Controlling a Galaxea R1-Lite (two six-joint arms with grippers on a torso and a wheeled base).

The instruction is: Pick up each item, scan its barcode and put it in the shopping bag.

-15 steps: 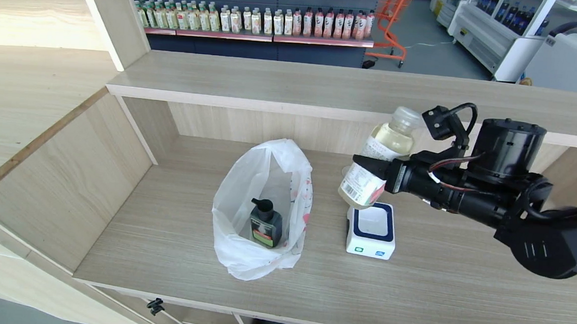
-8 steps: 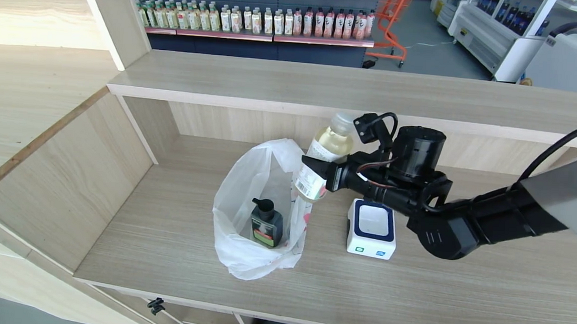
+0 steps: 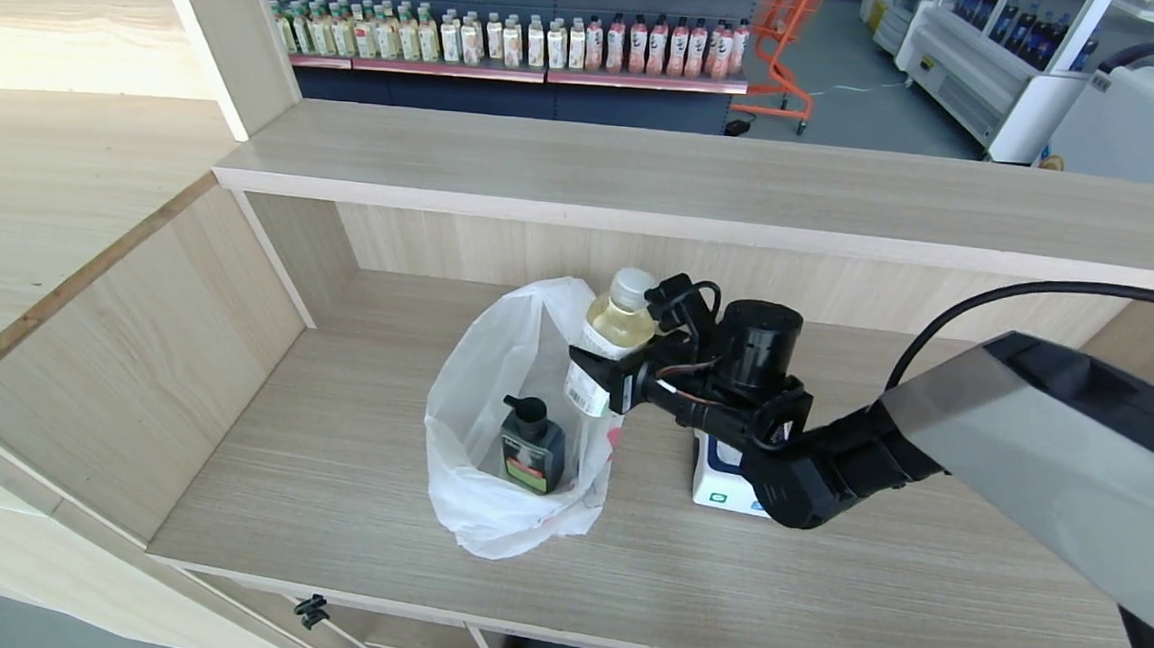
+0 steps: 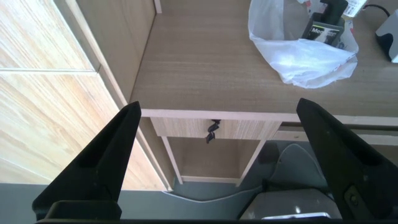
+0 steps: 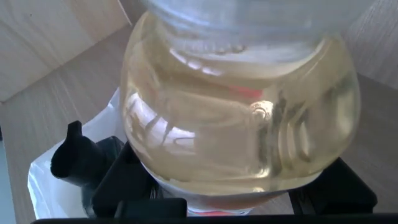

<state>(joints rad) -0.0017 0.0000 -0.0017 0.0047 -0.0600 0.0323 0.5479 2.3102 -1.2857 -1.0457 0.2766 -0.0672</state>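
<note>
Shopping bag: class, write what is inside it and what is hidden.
A dark pump bottle stands upright inside the shopping bag. The right gripper holds a drink bottle at the bag's rim. Plastic folds hide most of the bag's floor.

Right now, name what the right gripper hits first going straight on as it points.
Likely the shopping bag's rim: the right gripper, shut on the bottle, points across its mouth; depth is unclear.

Right hand (image 3: 602, 368) is extended forward and clamped tight; left hand (image 4: 219, 107) hangs low, wide open.
</note>
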